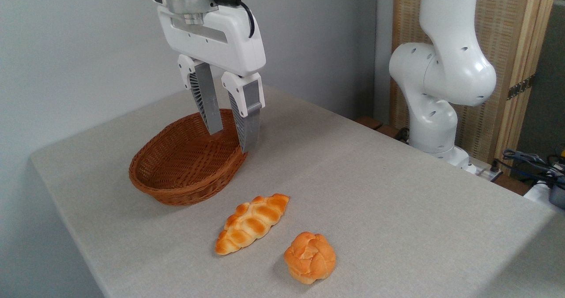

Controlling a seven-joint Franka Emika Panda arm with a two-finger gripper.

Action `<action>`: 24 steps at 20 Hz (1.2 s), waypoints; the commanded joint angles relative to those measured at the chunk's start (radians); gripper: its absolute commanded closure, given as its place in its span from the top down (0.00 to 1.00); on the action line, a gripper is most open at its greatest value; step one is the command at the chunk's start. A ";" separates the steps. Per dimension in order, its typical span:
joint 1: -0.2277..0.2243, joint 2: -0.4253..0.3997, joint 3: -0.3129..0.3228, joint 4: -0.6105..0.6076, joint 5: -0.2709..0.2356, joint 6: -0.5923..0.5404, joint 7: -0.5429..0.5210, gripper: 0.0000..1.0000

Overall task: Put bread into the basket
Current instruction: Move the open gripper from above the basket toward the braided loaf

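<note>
The bread (251,223), a long braided golden-orange loaf with pointed ends, lies flat on the grey table in front of the basket. The basket (187,163) is oval brown wicker, with nothing inside it that I can see. My gripper (231,141) hangs over the basket's right rim, well above and behind the loaf. Its two grey fingers (209,106) point down, open, with nothing between them.
A round knotted orange bun (310,257) sits to the right of the loaf near the front of the table (375,192). The arm's white base (437,81) stands at the back right, with cables (529,161) beyond the table's right edge.
</note>
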 commanded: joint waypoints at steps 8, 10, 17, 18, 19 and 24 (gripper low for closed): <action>-0.003 0.002 0.026 0.015 -0.014 -0.034 0.003 1.00; -0.003 0.002 0.028 0.009 -0.014 -0.034 0.003 1.00; -0.009 -0.012 0.020 -0.050 -0.011 -0.026 -0.005 1.00; -0.010 -0.021 0.019 -0.068 -0.011 -0.023 -0.002 1.00; -0.012 -0.026 0.017 -0.092 -0.011 -0.015 0.001 1.00; -0.018 -0.061 0.016 -0.237 -0.014 0.115 0.003 1.00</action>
